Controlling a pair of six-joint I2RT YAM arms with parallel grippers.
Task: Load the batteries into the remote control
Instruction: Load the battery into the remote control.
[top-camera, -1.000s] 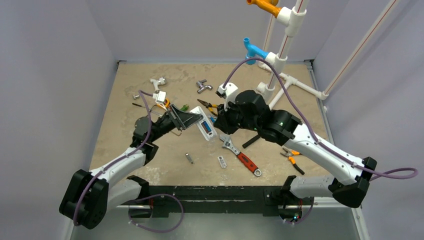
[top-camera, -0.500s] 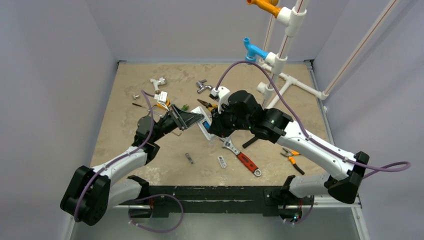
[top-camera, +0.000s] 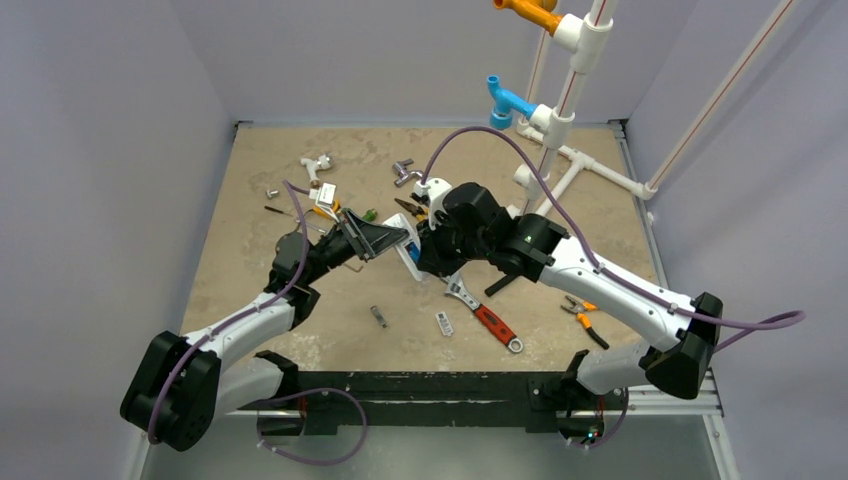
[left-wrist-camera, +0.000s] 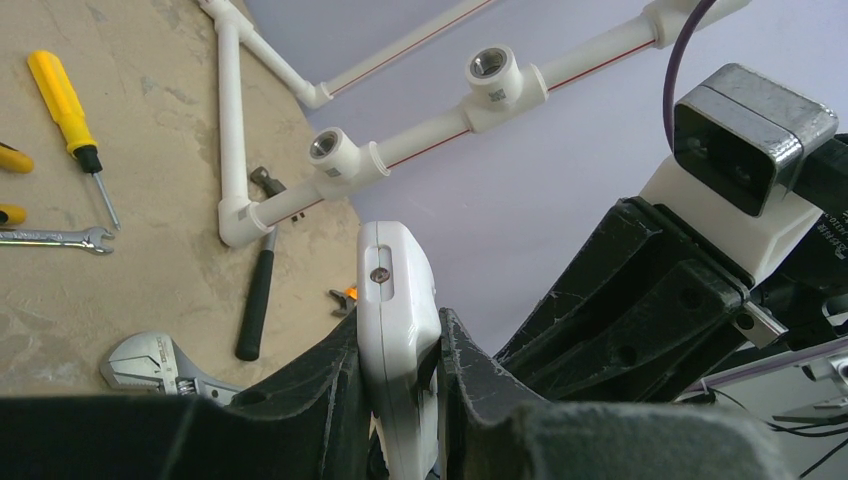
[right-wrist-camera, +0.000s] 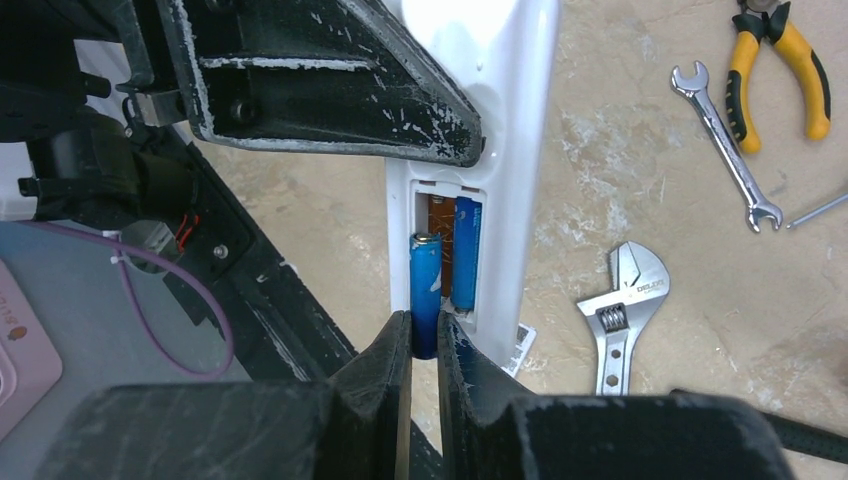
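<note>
Right wrist view: our right gripper (right-wrist-camera: 424, 338) pinches one battery (right-wrist-camera: 425, 285) at the remote control's (right-wrist-camera: 515, 120) recess, beside a seated battery (right-wrist-camera: 466, 250); our left gripper (left-wrist-camera: 400, 345) clamps the remote control above the worktop (right-wrist-camera: 650, 180), steadying it for insertion.

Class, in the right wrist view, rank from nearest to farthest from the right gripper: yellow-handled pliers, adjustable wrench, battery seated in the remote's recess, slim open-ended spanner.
From the right gripper and its held battery:
1. seated battery, just above, in the remote control.
2. adjustable wrench, lying to the right.
3. open-ended spanner, upper right.
4. yellow-handled pliers, top right corner.
</note>
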